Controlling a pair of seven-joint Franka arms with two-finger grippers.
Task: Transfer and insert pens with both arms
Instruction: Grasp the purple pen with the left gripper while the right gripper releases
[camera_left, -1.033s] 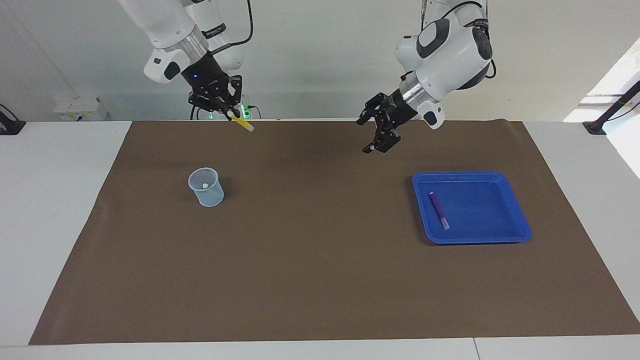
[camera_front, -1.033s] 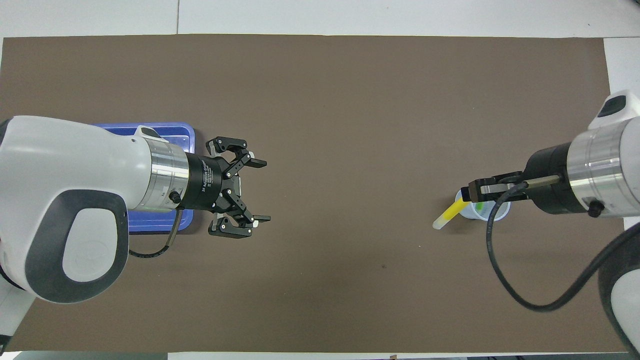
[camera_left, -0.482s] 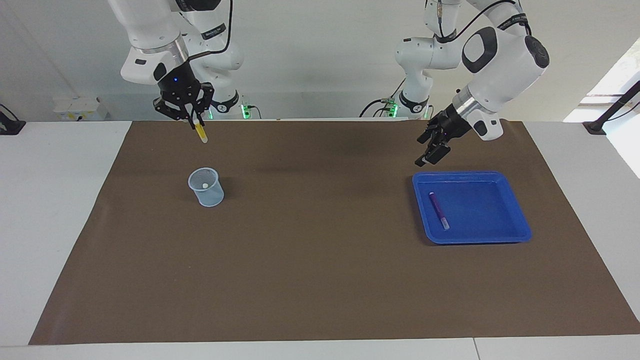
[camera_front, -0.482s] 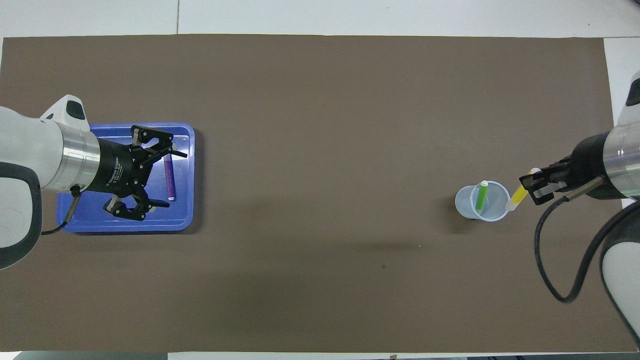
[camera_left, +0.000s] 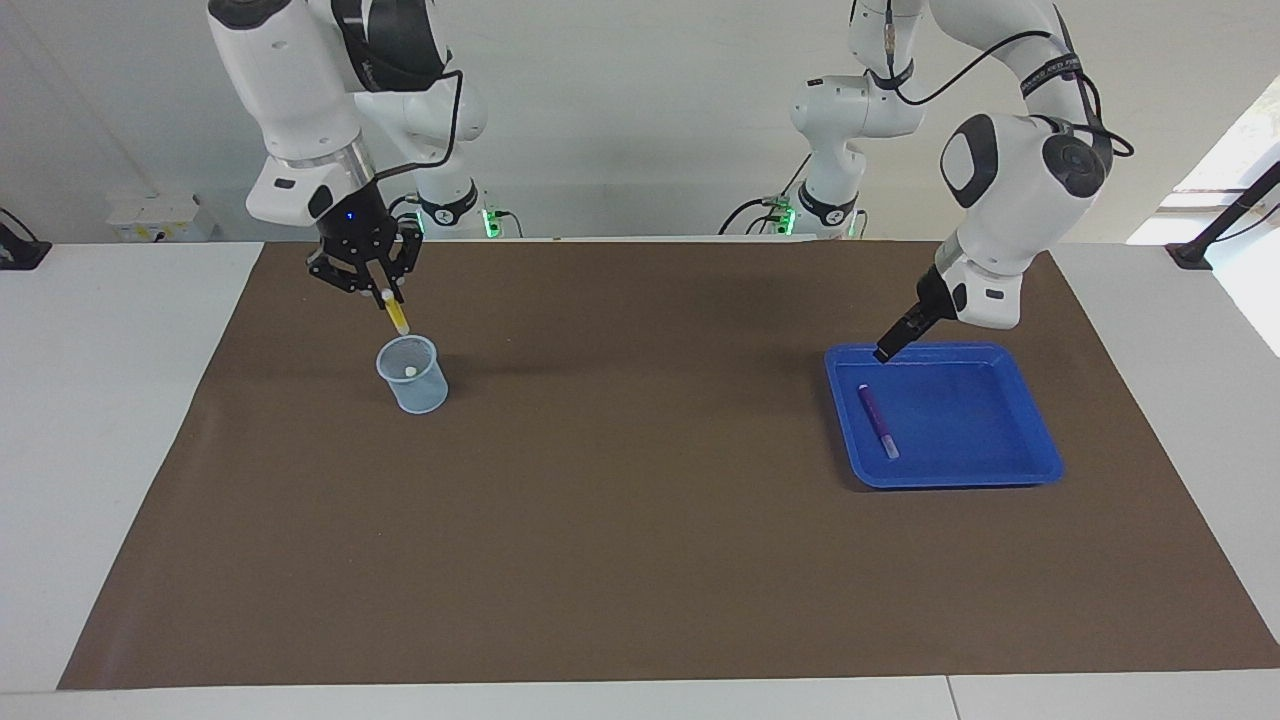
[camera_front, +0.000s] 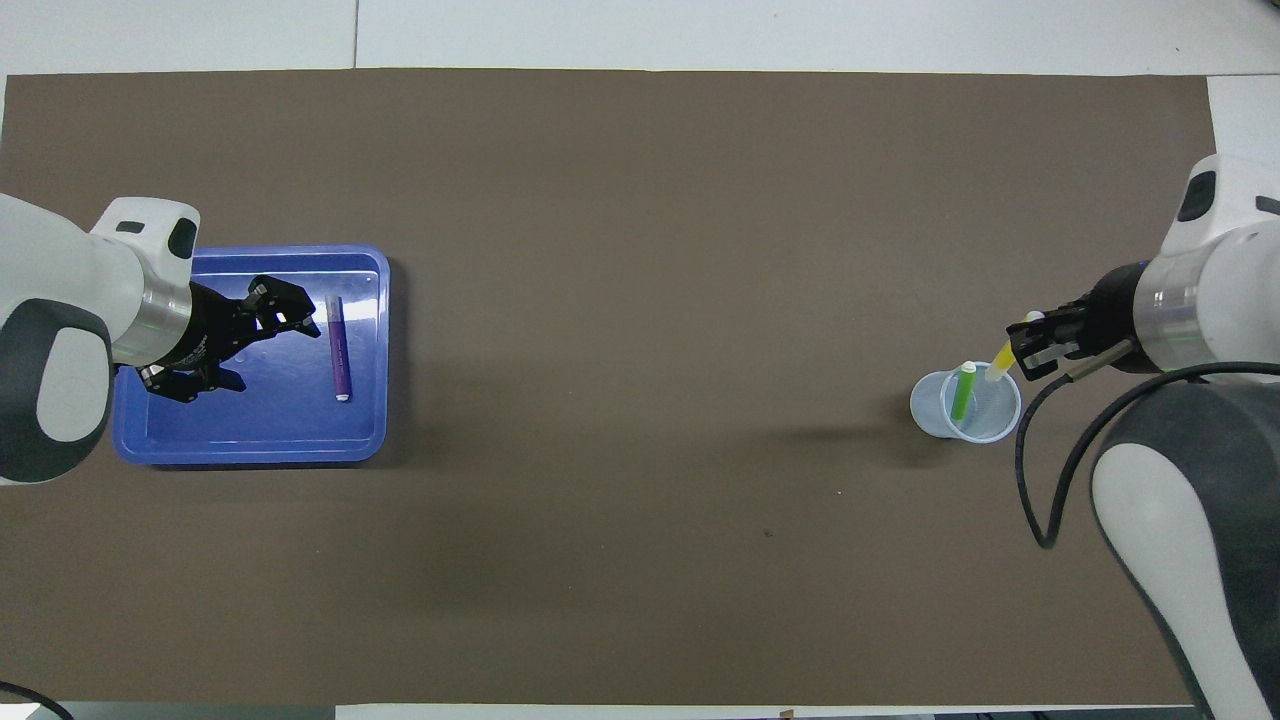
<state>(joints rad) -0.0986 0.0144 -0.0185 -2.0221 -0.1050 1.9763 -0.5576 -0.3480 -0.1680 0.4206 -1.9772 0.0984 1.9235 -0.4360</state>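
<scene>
A clear plastic cup (camera_left: 412, 378) (camera_front: 940, 412) stands on the brown mat toward the right arm's end. A green pen (camera_front: 962, 392) leans inside it. My right gripper (camera_left: 385, 293) (camera_front: 1035, 340) is shut on the yellow pen (camera_left: 398, 318) (camera_front: 1000, 372), which hangs tip-down just above the cup's rim. The purple pen (camera_left: 878, 420) (camera_front: 339, 347) lies in the blue tray (camera_left: 960, 410) (camera_front: 280, 425) toward the left arm's end. My left gripper (camera_left: 884, 352) (camera_front: 262, 348) is open and tilted down over the tray, beside the purple pen and holding nothing.
The brown mat (camera_left: 640, 520) covers most of the white table. The cup and the tray are the only things standing on it. Both arms' bases stand at the table's edge.
My right gripper swung over and came down with the yellow pen until it hangs just above the cup. The left gripper, still open, moved from over the mat's middle to low over the tray.
</scene>
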